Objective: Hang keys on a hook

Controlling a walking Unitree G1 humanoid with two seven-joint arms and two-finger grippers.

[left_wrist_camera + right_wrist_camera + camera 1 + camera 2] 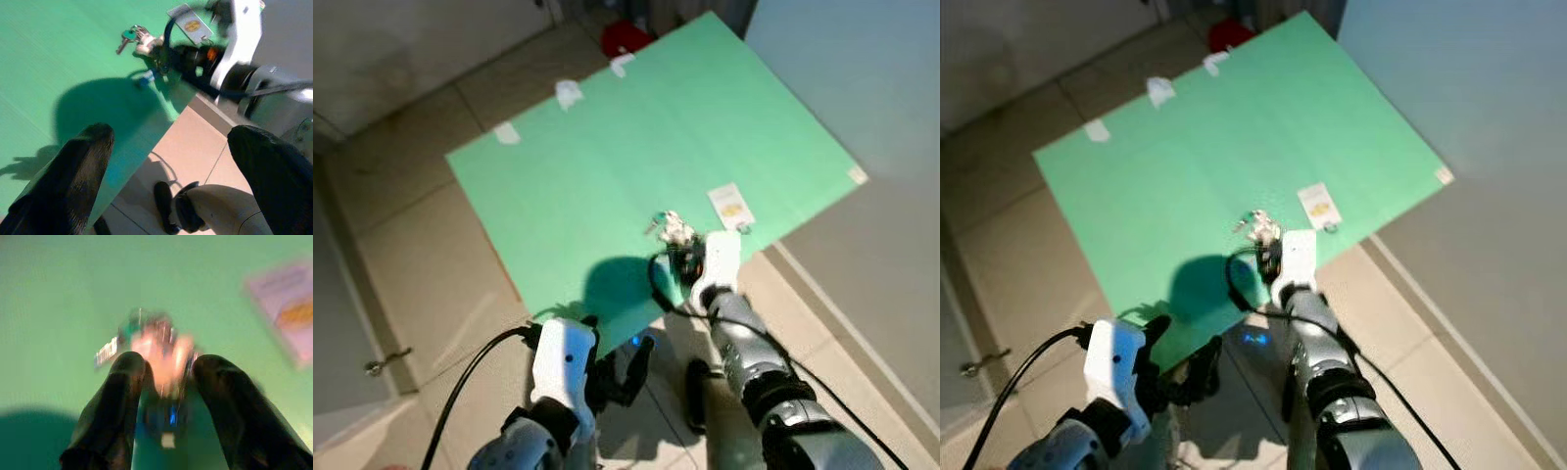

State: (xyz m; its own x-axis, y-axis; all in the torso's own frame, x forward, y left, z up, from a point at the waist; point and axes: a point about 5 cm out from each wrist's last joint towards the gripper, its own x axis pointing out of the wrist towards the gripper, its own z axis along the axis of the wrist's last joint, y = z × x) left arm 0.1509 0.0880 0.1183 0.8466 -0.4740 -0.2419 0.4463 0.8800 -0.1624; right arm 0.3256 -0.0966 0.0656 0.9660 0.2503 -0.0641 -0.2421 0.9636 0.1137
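Note:
A bunch of keys [672,230] with a pale pink fob and a green-headed key rests against the green board [607,176]. My right gripper [683,253] reaches to it from below. In the right wrist view, which is blurred, the two black fingers [126,382] stand open on either side of the pink fob [164,357]. A white card [731,206] with a small hook [745,227] at its lower edge is stuck on the board just right of the keys. Low over the tiles, my left gripper [622,367] is open and holds nothing.
White tape tabs [568,93] mark the board's far edge, and a red object [625,37] lies beyond its far corner. A pale wall [862,98] rises on the right. A door with a lever handle [386,364] is at the left. My feet [700,392] stand on beige tiles.

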